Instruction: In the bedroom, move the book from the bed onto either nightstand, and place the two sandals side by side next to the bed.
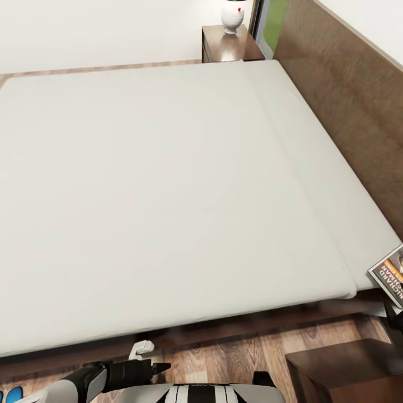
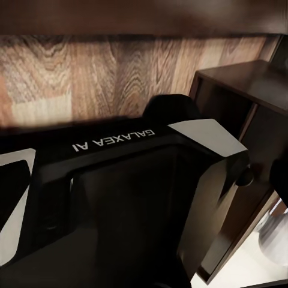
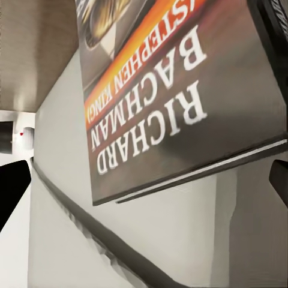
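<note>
- The bed (image 1: 168,184) takes up most of the head view, its off-white mattress bare and flat, with the dark wooden headboard (image 1: 352,106) running along the right side.
- The book (image 1: 392,274) is at the near right corner of the bed, by the headboard end, cut off by the right edge of the head view; its grey cover with the orange band faces up.
- In the right wrist view the book (image 3: 174,90) is seen very close, lettering "RICHARD BACHMAN" readable, lying on the mattress; the dark tips of the right gripper show at its edges, and it is open wide, not closed on the book.
- A nightstand (image 1: 229,47) stands at the far side of the bed, beside the headboard, with a white vase (image 1: 232,18) on top.
- Another nightstand (image 1: 347,366) sits at the near right, on the wood floor (image 1: 235,352) just below the book.
- The left arm (image 1: 112,376) lies low at the near left, over the floor; whether its gripper is wide or narrow I cannot tell.
- A bit of bright blue, probably the sandals (image 1: 11,393), shows at the near left corner.
</note>
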You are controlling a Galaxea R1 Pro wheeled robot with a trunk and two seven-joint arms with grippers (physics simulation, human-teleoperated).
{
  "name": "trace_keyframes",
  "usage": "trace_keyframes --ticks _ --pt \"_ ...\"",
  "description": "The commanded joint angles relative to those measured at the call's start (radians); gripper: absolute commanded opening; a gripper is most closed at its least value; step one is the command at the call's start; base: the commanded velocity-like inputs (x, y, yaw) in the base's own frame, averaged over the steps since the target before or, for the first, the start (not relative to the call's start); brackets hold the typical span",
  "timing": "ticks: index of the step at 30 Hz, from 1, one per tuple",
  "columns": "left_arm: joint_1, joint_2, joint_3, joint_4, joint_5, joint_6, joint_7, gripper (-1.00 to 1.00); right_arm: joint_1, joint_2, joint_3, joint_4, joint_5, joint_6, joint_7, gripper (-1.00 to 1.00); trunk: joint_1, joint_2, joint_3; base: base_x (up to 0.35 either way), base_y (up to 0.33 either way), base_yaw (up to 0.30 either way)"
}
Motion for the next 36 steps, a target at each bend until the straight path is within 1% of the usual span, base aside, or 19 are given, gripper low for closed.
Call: trace_keyframes --ticks 1,11,18,26,36 --pt "0.0 0.0 0.009 -0.002 -0.008 0.009 -0.004 1.0 -0.001 0.0 -0.002 0.0 -0.007 0.008 0.001 1.0 0.0 0.0 0.0 0.071 0.0 0.0" --pt "0.0 0.0 0.008 -0.002 -0.008 0.01 -0.004 1.0 -0.001 0.0 -0.001 0.0 -0.007 0.008 0.001 1.0 0.0 0.0 0.0 0.01 0.0 0.0" --pt "0.0 0.0 0.008 -0.002 -0.008 0.011 -0.005 1.0 0.0 0.0 0.0 -0.001 -0.007 0.008 0.001 1.0 0.027 -0.049 -0.022 0.0 0.0 0.0" --pt "0.0 0.0 0.009 -0.002 -0.008 0.01 -0.005 1.0 -0.001 0.0 0.001 -0.033 -0.007 0.008 0.001 1.0 0.027 -0.049 -0.022 0.0 0.0 0.0" --pt "0.0 0.0 0.009 -0.002 -0.008 0.01 -0.006 1.0 -0.001 0.0 0.001 -0.036 -0.007 0.008 0.001 1.0 0.027 -0.049 -0.022 0.0 0.0 0.0"
